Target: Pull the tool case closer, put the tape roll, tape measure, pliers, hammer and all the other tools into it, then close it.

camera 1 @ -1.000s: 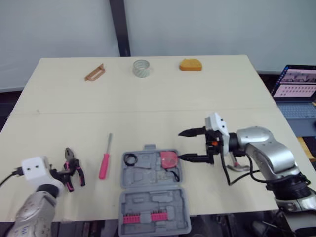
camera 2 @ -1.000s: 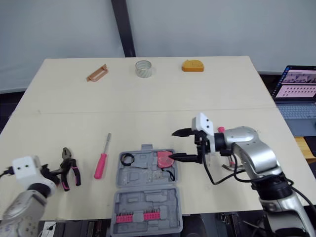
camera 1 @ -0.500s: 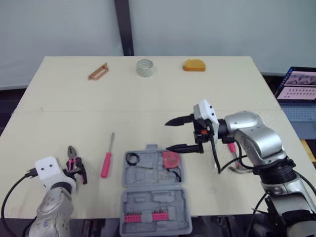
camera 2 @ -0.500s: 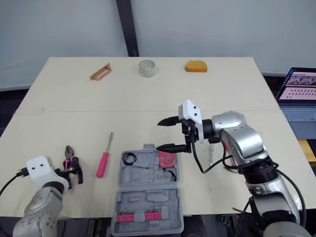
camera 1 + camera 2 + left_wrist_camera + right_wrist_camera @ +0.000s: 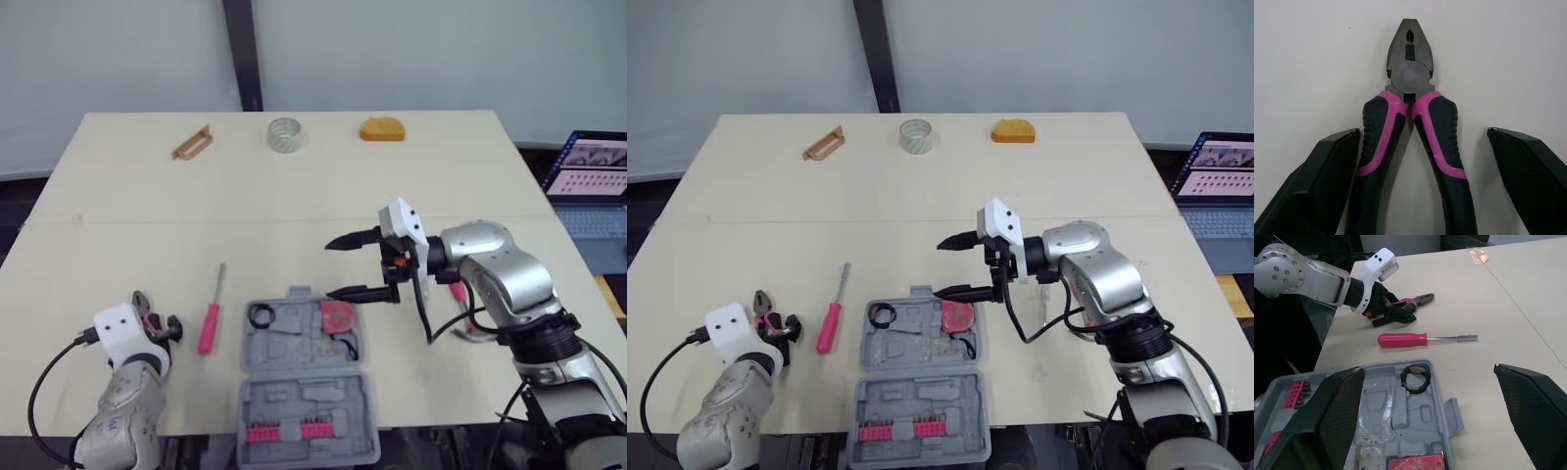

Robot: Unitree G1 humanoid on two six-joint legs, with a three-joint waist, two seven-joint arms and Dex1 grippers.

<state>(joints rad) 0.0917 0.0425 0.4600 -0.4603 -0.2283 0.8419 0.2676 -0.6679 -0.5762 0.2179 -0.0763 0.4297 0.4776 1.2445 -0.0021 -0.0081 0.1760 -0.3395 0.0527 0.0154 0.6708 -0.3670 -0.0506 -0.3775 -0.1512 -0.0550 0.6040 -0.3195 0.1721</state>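
Partly out of view, the pliers (image 5: 1409,122) lie inside the spread left pincer (image 5: 1420,133); right pincer (image 5: 330,268) gapes too.

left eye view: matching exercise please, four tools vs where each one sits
1 pliers
2 screwdriver
3 tape measure
4 clear tape roll

A in the open tool case
B at the table's far edge
C between the open fingers of the left gripper
D on the table, left of the tool case

Pairs: 1-C; 2-D; 3-A; 4-B
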